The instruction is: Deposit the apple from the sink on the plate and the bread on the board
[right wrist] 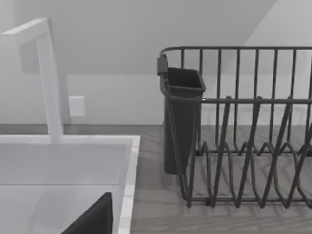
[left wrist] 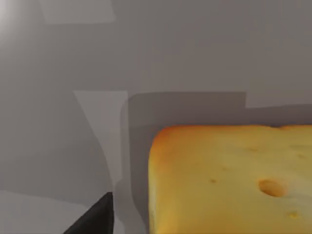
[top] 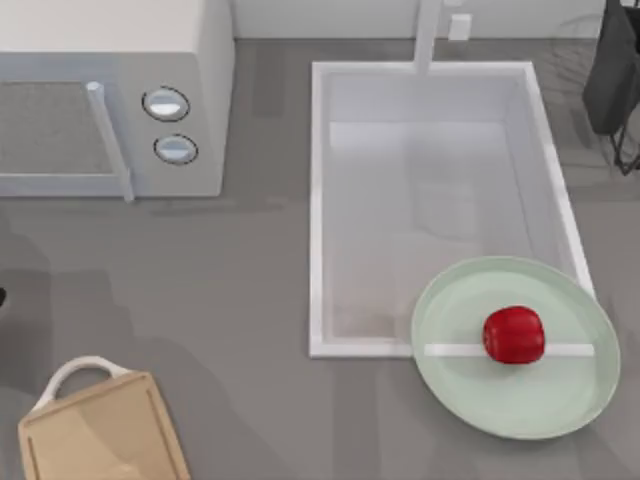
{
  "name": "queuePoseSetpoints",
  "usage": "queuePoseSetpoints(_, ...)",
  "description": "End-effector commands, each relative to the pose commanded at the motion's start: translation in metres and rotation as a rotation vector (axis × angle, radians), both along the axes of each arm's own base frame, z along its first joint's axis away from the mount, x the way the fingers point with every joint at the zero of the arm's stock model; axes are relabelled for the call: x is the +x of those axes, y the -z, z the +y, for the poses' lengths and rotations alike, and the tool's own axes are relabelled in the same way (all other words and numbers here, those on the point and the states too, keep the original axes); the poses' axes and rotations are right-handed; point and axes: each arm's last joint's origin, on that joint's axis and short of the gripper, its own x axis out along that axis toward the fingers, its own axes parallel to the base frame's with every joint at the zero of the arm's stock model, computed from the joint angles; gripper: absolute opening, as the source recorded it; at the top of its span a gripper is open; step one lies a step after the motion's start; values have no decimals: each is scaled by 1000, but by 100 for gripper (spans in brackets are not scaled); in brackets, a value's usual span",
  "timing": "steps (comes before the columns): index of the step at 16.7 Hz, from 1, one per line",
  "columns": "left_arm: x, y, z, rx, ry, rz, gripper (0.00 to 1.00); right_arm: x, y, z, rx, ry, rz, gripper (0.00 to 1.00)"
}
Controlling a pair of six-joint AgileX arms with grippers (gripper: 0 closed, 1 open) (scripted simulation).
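The red apple (top: 514, 335) rests on the mint-green plate (top: 500, 400), which overlaps the front right corner of the white sink (top: 318, 200). The tan board (top: 100, 435) with its white loop handle lies at the table's front left, bare. The golden bread (left wrist: 229, 180) shows close up in the left wrist view, sitting on grey table. One dark finger (left wrist: 97, 219) of my left gripper stands beside it with a gap between them. My right arm (top: 612, 70) is parked at the far right, and its finger (right wrist: 95, 219) hangs clear of the sink.
A white microwave (top: 110, 90) fills the back left. The faucet (top: 428, 35) rises behind the sink. A dark wire dish rack (right wrist: 243, 146) with a cutlery cup stands on the counter right of the sink.
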Motion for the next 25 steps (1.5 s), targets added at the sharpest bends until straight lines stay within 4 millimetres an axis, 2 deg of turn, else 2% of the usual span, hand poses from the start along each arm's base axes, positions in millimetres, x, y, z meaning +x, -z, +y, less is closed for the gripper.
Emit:
queuePoseSetpoints(12,0,0,0,0,0,0,2,0,0,0,0,0,0,100)
queuePoseSetpoints(22,0,-2,0,0,2,-3,0,0,0,0,0,0,0,100)
queuePoseSetpoints(25,5,-20,2,2,-3,-7,0,0,0,0,0,0,0,100)
